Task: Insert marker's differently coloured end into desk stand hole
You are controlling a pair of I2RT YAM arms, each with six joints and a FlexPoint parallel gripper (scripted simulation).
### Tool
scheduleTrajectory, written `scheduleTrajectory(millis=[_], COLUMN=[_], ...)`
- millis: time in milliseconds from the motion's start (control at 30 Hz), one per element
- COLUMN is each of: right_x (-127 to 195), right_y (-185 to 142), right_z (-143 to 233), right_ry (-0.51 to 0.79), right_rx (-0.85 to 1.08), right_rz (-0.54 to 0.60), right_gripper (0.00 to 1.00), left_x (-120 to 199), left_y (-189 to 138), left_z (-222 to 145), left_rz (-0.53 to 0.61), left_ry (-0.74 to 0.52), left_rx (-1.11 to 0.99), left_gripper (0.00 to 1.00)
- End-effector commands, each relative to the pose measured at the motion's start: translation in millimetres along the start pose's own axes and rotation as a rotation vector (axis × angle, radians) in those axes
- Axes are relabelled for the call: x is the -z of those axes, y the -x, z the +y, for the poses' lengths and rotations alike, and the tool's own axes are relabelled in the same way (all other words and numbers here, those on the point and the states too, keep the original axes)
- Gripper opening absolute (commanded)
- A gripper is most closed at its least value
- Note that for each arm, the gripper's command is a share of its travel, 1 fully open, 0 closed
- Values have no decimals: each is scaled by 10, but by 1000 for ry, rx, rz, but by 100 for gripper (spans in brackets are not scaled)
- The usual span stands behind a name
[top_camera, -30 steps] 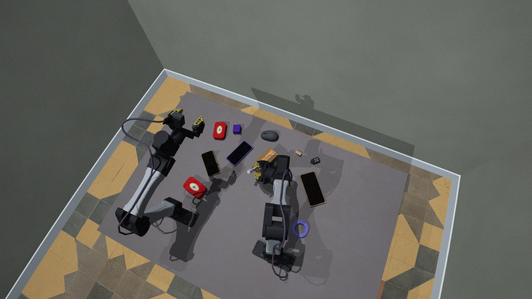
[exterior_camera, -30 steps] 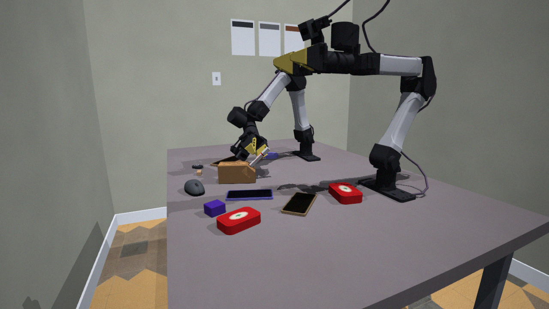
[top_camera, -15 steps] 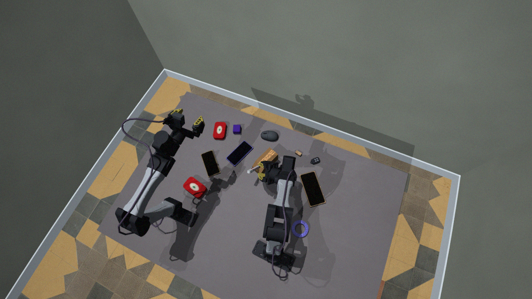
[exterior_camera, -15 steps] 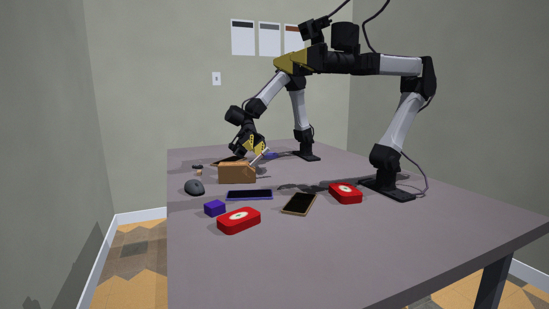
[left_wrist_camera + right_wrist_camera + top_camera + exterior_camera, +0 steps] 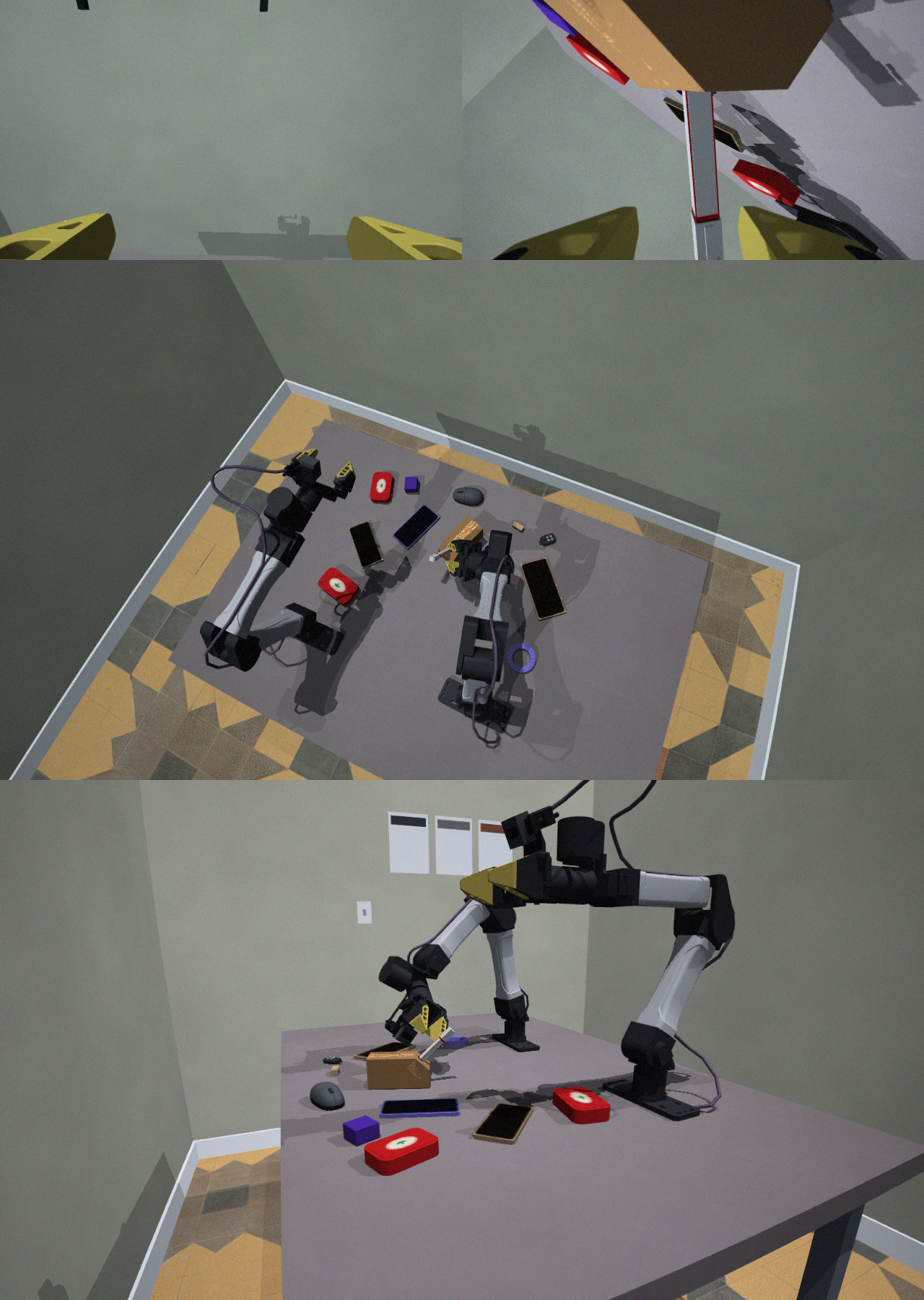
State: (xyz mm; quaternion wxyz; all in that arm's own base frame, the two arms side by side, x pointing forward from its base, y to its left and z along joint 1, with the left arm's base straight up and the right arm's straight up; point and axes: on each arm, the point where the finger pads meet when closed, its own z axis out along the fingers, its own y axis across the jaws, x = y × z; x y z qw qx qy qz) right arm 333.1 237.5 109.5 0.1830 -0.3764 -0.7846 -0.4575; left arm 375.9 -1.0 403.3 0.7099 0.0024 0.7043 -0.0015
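The brown desk stand (image 5: 469,526) (image 5: 397,1072) (image 5: 736,43) stands on the desk. The pale marker with red edges and a red band (image 5: 440,555) (image 5: 432,1047) (image 5: 702,155) leans out of its sloped face; its lower end is hidden, so depth cannot be told. My right gripper (image 5: 451,557) (image 5: 431,1028) (image 5: 688,217) is partly open around the marker's outer part, with a gap on both sides in the right wrist view. My left gripper (image 5: 329,459) (image 5: 231,225) is wide open and empty, raised high and away from the stand.
Near the stand lie a purple-edged phone (image 5: 416,526) (image 5: 419,1107), a grey mouse (image 5: 468,495) (image 5: 327,1095), a small tan block (image 5: 517,526) and another phone (image 5: 543,588). Farther off are two red boxes (image 5: 381,479) (image 5: 328,576), a purple cube (image 5: 411,484) and a purple ring (image 5: 511,648).
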Motion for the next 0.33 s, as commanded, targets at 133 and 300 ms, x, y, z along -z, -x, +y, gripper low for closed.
scheduleTrajectory(millis=[133,300], right_x=[66,66], right_y=[-69,-69], right_z=[68,68], right_ry=[22,22], right_rx=[27,27], right_rz=[1,1], right_gripper=[45,45], left_x=[61,61], left_y=[311,311], left_z=[29,29], left_rz=[-86,-86], left_ry=[7,7], left_rx=[5,5], left_gripper=[100,100])
